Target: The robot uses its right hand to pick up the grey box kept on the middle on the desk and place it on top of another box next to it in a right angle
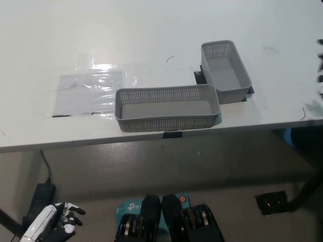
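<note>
Long grey box (167,108) sits centre frame at desk's (151,35) near edge, long axis running left-right. Second grey box (225,70) touches its upper-right corner, long axis running top-bottom.

Right hand: only blurred dark streak at right frame edge; open or closed, cannot tell. Probably nearer hand; box lies to its left.

Left hand (53,227) rests lower left, below desk, fingers apart, empty.

Clear plastic sheet (90,91) lies left of long box. Nothing blocks approach from right.
</note>
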{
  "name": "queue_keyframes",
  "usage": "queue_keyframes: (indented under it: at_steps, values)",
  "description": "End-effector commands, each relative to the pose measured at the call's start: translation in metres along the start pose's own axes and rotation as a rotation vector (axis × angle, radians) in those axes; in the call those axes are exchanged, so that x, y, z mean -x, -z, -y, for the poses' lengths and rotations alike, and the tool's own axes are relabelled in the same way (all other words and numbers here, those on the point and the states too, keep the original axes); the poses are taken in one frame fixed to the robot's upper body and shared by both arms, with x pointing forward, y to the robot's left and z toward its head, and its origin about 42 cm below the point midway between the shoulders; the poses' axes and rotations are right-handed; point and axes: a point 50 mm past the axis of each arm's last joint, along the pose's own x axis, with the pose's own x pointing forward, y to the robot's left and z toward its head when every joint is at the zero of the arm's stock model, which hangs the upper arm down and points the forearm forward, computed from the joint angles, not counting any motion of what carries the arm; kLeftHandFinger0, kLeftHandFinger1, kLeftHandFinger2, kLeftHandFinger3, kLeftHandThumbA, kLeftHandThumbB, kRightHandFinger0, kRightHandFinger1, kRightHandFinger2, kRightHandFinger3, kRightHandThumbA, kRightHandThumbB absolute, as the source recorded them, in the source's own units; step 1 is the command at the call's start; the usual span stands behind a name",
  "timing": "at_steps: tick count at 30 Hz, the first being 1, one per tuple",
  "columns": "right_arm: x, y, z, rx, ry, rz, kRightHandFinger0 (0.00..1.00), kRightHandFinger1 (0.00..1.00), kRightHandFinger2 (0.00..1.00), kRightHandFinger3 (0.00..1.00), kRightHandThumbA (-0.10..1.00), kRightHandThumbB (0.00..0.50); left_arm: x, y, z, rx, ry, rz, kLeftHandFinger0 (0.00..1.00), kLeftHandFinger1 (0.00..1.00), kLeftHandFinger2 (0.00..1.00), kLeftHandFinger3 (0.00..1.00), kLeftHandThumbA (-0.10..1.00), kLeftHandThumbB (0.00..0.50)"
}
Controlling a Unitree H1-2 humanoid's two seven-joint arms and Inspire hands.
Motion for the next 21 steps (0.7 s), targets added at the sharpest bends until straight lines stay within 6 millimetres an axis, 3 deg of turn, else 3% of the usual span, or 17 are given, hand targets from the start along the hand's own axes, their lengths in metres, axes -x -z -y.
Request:
queue_keyframes:
  at_steps: [1, 2, 3, 8, 11, 14, 16, 20, 21]
  values:
    - [-0.025, -0.006, 0.006, 0.082, -0.123, 0.040, 0.70, 0.78, 0.86, 1.00, 0.12, 0.367, -0.001, -0.009, -0.014, -0.043, -0.002, 0.013, 0.34, 0.37, 0.45, 0.56, 0.11, 0.277]
    - [-0.035, -0.007, 0.002, 0.102, -0.161, 0.024, 0.83, 0.88, 0.90, 1.00, 0.11, 0.335, -0.001, -0.010, -0.014, -0.039, 0.003, 0.012, 0.35, 0.37, 0.45, 0.56, 0.11, 0.276]
    - [-0.040, -0.007, -0.001, 0.096, -0.165, 0.035, 0.87, 0.93, 0.91, 0.99, 0.08, 0.339, -0.001, -0.011, -0.014, -0.044, 0.003, 0.007, 0.35, 0.38, 0.46, 0.56, 0.11, 0.277]
    - [-0.057, -0.004, -0.014, 0.142, -0.213, 0.074, 0.87, 0.95, 0.92, 0.85, 0.03, 0.338, 0.000, -0.010, -0.015, -0.040, 0.003, 0.009, 0.35, 0.37, 0.46, 0.56, 0.10, 0.277]
    - [-0.070, -0.003, -0.027, 0.175, -0.274, 0.091, 0.93, 0.98, 0.93, 0.81, 0.05, 0.341, -0.001, -0.010, -0.015, -0.038, 0.001, 0.008, 0.35, 0.38, 0.48, 0.57, 0.11, 0.283]
    - [-0.076, -0.007, -0.034, 0.197, -0.303, 0.094, 0.92, 0.99, 0.95, 0.84, 0.04, 0.329, 0.000, -0.010, -0.016, -0.037, -0.001, 0.006, 0.34, 0.37, 0.47, 0.56, 0.09, 0.280]
    - [-0.087, -0.013, -0.042, 0.233, -0.316, 0.125, 0.86, 0.95, 0.93, 0.84, 0.04, 0.333, 0.000, -0.009, -0.016, -0.037, 0.001, 0.009, 0.35, 0.37, 0.45, 0.55, 0.09, 0.283]
    - [-0.096, -0.023, -0.049, 0.293, -0.339, 0.159, 0.88, 0.99, 0.95, 0.85, 0.07, 0.322, 0.000, -0.011, -0.017, -0.046, -0.002, 0.012, 0.35, 0.37, 0.46, 0.56, 0.08, 0.280]
    - [-0.100, -0.025, -0.051, 0.322, -0.357, 0.165, 0.93, 1.00, 1.00, 0.89, 0.10, 0.313, 0.001, -0.011, -0.017, -0.052, 0.000, 0.015, 0.35, 0.37, 0.46, 0.56, 0.08, 0.275]
